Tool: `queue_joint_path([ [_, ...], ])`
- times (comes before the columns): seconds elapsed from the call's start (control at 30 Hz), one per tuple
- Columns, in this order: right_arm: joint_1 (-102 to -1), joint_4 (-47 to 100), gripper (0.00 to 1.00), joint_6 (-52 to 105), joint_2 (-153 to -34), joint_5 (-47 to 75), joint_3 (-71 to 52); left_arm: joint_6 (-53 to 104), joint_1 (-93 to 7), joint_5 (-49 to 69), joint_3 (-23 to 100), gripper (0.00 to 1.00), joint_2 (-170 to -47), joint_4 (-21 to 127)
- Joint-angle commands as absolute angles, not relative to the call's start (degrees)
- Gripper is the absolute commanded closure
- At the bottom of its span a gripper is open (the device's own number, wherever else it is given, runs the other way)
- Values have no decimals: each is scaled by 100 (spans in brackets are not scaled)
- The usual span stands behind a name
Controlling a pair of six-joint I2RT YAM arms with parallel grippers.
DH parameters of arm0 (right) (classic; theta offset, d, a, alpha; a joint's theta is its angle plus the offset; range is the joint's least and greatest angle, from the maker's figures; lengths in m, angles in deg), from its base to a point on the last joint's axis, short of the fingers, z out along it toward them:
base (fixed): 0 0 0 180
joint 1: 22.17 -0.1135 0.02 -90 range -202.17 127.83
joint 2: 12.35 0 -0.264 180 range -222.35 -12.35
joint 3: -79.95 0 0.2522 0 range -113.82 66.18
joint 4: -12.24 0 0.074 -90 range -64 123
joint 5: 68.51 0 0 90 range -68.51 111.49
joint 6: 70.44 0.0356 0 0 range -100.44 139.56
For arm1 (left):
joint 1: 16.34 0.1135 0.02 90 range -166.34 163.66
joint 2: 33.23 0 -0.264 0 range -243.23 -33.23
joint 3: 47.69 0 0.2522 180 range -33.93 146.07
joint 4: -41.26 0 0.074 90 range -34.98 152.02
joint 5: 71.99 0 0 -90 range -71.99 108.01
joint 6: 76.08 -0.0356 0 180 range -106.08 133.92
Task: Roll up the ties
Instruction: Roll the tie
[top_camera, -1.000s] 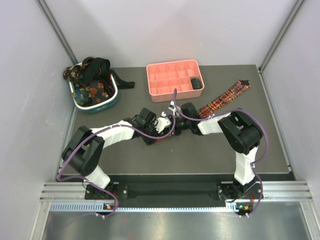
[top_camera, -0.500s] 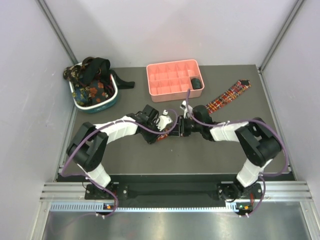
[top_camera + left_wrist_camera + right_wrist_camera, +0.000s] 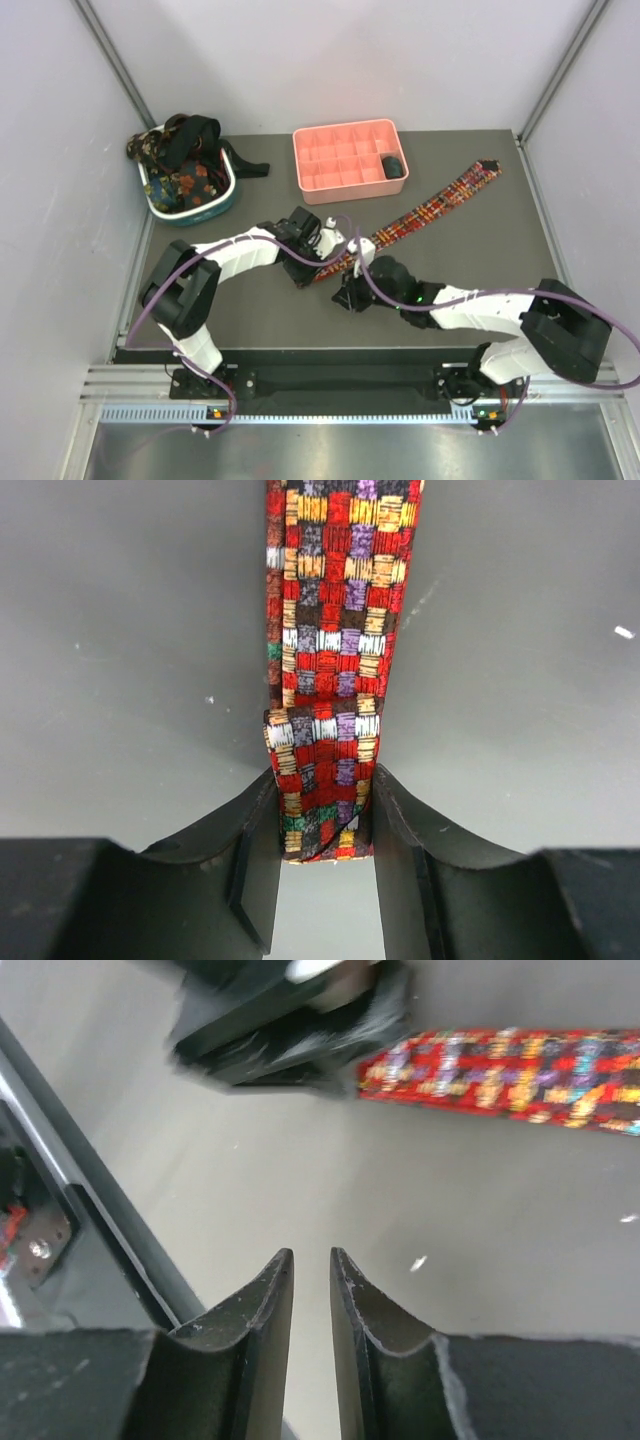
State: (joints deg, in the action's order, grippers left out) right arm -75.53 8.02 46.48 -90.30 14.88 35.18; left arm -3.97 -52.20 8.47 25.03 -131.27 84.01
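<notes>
**Right pincer** (image 3: 310, 1256): nearest the arm bases, low over the bare desk (image 3: 250, 315). Jaws almost together with a slim gap, nothing between them.

**Left pincer** (image 3: 322, 815): just beyond the right one, clamped on the folded-over end of the plaid tie (image 3: 335, 630). One short fold is made and no roll is built yet.

**Plaid tie, remainder:** lies flat on the desk, running diagonally from the left pincer to the far right corner.

**Pink tray** (image 3: 299, 165): far centre. One compartment holds a dark lump (image 3: 393, 167), possibly a rolled tie, too small to tell.

**Basket** (image 3: 190, 216): far left, heaped with further ties (image 3: 185, 175), unrolled.

**Hazards:**
- The single fold is shallow. A turn of the left wrist with nothing steadying the strip could let it spring open or wind askew.
- The two pincers sit close together, so a careless reach could knock them.

**Change from a second ago:**
- The right arm has swung down from the tie toward the near edge.
- Its jaws have narrowed.
- The left grip is unchanged.
</notes>
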Motion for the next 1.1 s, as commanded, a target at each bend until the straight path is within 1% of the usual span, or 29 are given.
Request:
queue_joint_path([
  [0.0, -8429, 1000, 78, 4040, -8872, 3061, 3358, -270, -5290, 1010, 2697, 57, -13263, 8736],
  [0.13, -9159, 1009, 78, 3645, -8978, 4071, 3217, -208, -5326, 1045, 2768, 57, -13307, 8833],
  [0.2, -9562, 765, 77, 3608, -8943, 4380, 3322, -190, -5352, 1037, 2803, 57, -13299, 8851],
  [0.27, -9739, 588, 72, 3643, -8899, 4513, 3419, -208, -5352, 1019, 2812, 57, -13281, 8877],
  [0.37, -9845, 368, 68, 3644, -8829, 4724, 3604, -217, -5352, 1028, 2812, 57, -13272, 8877],
  [0.43, -10117, 533, 67, 3329, -8942, 5047, 3385, -208, -5352, 1019, 2838, 57, -13281, 8912],
  [0.47, -10353, 848, 65, 3197, -9195, 5189, 3236, -225, -5361, 1028, 2847, 57, -13298, 8956],
  [0.53, -10565, 1113, 64, 2855, -9504, 5540, 2770, -217, -5361, 1028, 2908, 57, -13325, 8991],
  [0.6, -10672, 1290, 58, 2651, -9865, 5263, 2454, -190, -5361, 1037, 2935, 57, -13343, 9000],
  [0.63, -10681, 1395, 57, 2468, -9988, 4999, 2322, -164, -5361, 1011, 2944, 57, -13343, 9026],
  [0.67, -10715, 1561, 57, 2457, -10276, 5119, 2155, -147, -5370, 1002, 2952, 57, -13351, 9026],
  [0.83, -10716, 3406, 55, 2185, -11428, 5777, 442, -94, -5378, 993, 3093, 57, -13456, 9228],
  [0.87, -10707, 3696, 52, 2167, -11848, 5892, 179, -85, -5378, 993, 3128, 57, -13483, 9272],
  [0.9, -10698, 3951, 51, 2176, -12070, 6006, -381, -67, -5378, 993, 3189, 57, -13518, 9307],
  [0.97, -10672, 4759, 47, 2228, -12709, 6244, -955, -24, -5387, 1001, 3260, 57, -13606, 9430],
  [1.0, -10628, 5006, 46, 2272, -12914, 6297, -1523, -15, -5396, 993, 3330, 57, -13632, 9483],
  [1.03, -10611, 5539, 45, 2325, -13316, 6419, -1799, 20, -5387, 993, 3374, 57, -13685, 9562],
  [1.07, -10576, 5718, 44, 2343, -13485, 6560, -2028, 29, -5396, 975, 3409, 57, -13703, 9606],
])
